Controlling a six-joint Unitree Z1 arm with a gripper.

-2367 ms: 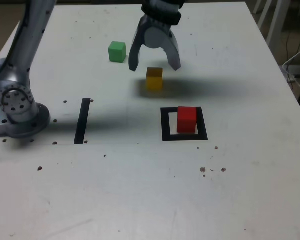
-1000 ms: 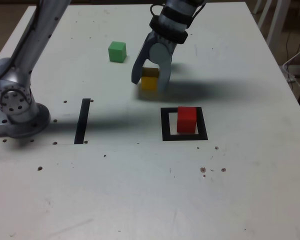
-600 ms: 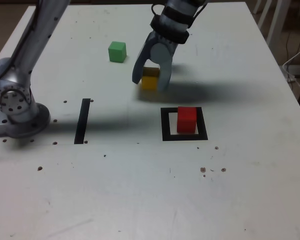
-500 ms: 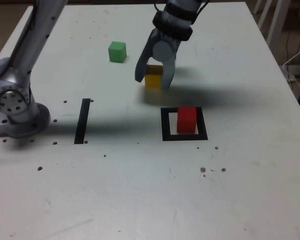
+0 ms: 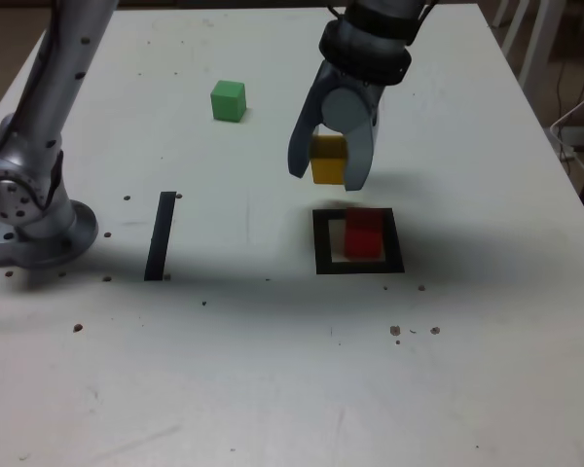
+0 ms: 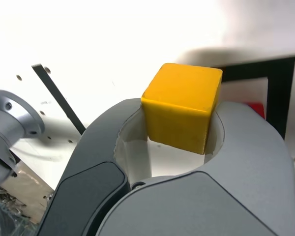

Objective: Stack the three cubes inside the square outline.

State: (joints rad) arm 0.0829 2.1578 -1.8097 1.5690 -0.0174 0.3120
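Clamping the yellow cube between its jaws, the pincer hangs above the table.

The white tabletop has little dark spots on it. A straight black strip lies flat on the exterior view's left.

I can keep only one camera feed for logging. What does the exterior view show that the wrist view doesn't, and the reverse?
Only the exterior view shows the small green cube and the whole white table. Only the wrist view shows closely the grey tool clamping the small yellow cube. Both show the yellow cube held, the small red cube inside the black square outline, and the straight black strip.
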